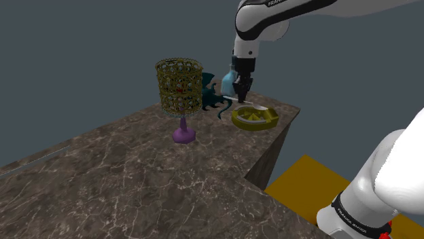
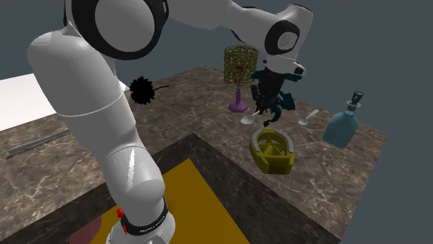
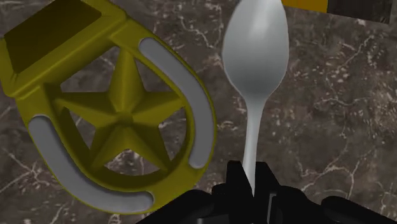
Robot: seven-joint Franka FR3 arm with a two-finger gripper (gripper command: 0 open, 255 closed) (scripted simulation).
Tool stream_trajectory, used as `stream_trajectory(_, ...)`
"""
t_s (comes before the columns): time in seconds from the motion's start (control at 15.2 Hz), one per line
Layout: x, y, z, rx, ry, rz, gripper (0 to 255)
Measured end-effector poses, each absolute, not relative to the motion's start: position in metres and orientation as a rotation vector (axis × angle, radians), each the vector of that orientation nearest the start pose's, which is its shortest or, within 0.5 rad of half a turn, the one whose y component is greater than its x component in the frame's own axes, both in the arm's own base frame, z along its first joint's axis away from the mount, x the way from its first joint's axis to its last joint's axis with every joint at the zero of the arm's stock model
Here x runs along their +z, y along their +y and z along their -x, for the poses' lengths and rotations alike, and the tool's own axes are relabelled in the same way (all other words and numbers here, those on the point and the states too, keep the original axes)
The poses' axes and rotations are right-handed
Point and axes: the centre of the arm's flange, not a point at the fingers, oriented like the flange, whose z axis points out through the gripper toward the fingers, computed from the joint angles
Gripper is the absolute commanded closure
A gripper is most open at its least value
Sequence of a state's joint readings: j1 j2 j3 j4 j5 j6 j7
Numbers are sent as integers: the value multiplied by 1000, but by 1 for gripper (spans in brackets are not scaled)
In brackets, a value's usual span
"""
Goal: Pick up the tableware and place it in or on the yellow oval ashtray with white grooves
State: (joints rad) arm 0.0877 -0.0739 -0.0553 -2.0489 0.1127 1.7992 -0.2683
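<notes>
Gripper (image 3: 251,177) clamped on the spoon (image 3: 254,54) around mid-handle, bowl poking out just beside the ashtray (image 3: 127,32). Light, stiff, probably slick; it could swivel, though gripped mid-handle it looks steadier.

The light is dim and diffuse, against a flat grey-blue backdrop. The marbled desk (image 1: 136,183) looks dark, its side face even darker. The white arm (image 2: 90,104) catches most light; the spoon (image 3: 254,57) shows a soft pale sheen.
</notes>
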Motion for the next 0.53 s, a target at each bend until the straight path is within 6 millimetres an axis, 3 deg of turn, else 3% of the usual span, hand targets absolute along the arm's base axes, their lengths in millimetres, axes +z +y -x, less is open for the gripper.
stream_trajectory(0.4,466,-57,-518,244,-397,2974,255)
stream_trajectory(0.53,459,-66,-516,244,-398,2974,255)
